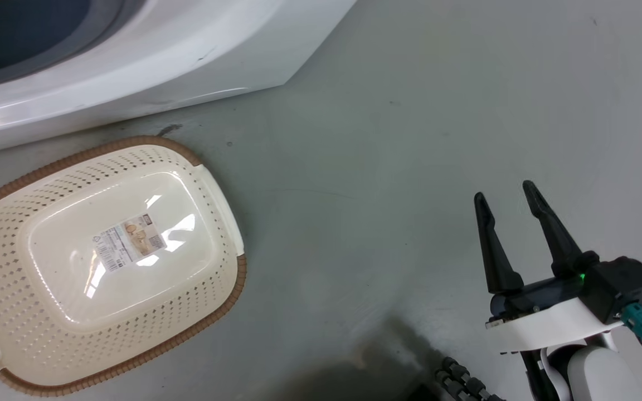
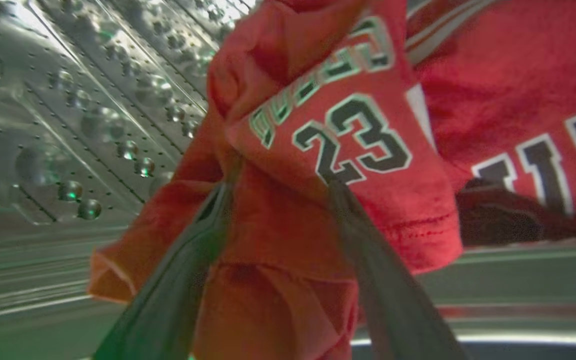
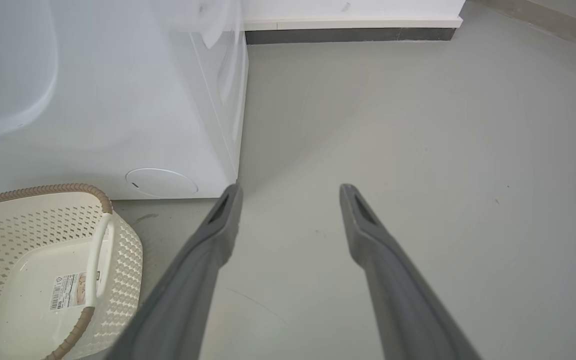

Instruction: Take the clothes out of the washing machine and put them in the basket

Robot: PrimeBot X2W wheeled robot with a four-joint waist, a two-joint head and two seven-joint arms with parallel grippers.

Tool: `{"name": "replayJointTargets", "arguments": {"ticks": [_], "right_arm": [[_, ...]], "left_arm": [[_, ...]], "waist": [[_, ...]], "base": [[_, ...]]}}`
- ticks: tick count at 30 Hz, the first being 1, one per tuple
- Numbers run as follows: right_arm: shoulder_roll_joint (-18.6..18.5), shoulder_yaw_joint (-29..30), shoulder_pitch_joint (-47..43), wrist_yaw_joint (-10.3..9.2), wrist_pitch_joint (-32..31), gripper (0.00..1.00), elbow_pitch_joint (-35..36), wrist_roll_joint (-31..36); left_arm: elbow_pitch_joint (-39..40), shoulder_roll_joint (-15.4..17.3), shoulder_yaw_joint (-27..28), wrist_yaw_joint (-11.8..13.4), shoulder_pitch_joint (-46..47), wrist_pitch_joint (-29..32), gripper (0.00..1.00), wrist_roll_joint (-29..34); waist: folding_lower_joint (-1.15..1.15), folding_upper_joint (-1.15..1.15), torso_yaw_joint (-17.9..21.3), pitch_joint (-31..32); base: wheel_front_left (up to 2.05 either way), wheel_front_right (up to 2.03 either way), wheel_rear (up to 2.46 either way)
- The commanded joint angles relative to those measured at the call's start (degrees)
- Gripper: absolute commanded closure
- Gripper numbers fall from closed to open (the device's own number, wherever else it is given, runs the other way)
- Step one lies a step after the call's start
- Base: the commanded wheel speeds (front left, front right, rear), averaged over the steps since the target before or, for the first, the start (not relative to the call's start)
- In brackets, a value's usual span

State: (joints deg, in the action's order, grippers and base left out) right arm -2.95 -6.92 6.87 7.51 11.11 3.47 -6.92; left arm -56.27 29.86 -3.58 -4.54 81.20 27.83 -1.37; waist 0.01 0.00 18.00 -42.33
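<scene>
Inside the washing machine's steel drum point(image 2: 68, 100), my left gripper point(image 2: 280, 180) has its two fingers spread about a bunched red jersey point(image 2: 358, 135) with the number 23; the fabric fills the gap and shows behind the fingertips. A second red jersey point(image 2: 518, 100) lies behind it to the right. The cream basket point(image 1: 131, 146) stands on the floor in front of the white washing machine point(image 1: 187, 50), with nothing in it but a label sticker. My right gripper point(image 1: 505, 189) hangs open over bare floor, right of the basket point(image 3: 43, 190), holding nothing.
Grey floor point(image 1: 410, 139) stretches to the right of the washing machine point(image 3: 118, 100) and the basket. A white wall with a dark skirting point(image 3: 348, 35) runs at the back. My own shadow falls on the floor at the lower middle of the head view.
</scene>
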Motion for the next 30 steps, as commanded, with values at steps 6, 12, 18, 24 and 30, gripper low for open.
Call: {"name": "replayJointTargets", "arguments": {"ticks": [6, 12, 18, 24, 30], "right_arm": [[0.14, -0.94, -0.43, -0.03, 0.61, 0.00, -0.45, -0.90], [0.14, -1.33, 0.40, -0.03, 0.58, 0.00, -0.73, -1.36], [0.14, -1.02, 0.76, -0.03, 0.38, 0.00, -1.30, -1.32], [0.13, -0.16, 1.02, -0.03, 0.09, 0.00, -1.87, -1.04], [0.13, 1.19, 0.73, -0.03, -0.62, 0.00, -2.04, -0.68]], "left_arm": [[2.38, 1.54, 0.66, 1.94, -1.84, 6.51, 0.95, -0.78], [5.70, 2.23, 1.20, 3.82, -4.81, 7.21, 1.00, -1.33], [11.89, 2.43, 0.89, 4.64, -7.83, 1.36, 1.00, -1.59], [14.75, 1.05, 0.38, 4.70, -12.19, -10.76, 1.00, -2.25], [13.44, -2.20, 0.31, 5.01, -17.35, -24.14, 1.00, -4.06]], "waist": [[-0.01, 0.00, 0.96, -0.49], [-0.01, 0.00, 1.33, -0.34], [-0.01, 0.00, 1.10, 0.40], [-0.01, 0.00, 0.20, 3.54], [-0.01, 0.00, -1.16, 8.12]], "base": [[0.00, 0.00, 0.00], [0.00, 0.00, 0.00], [0.00, 0.00, 0.00], [0.00, 0.00, 0.00], [0.00, 0.00, 0.00]]}}
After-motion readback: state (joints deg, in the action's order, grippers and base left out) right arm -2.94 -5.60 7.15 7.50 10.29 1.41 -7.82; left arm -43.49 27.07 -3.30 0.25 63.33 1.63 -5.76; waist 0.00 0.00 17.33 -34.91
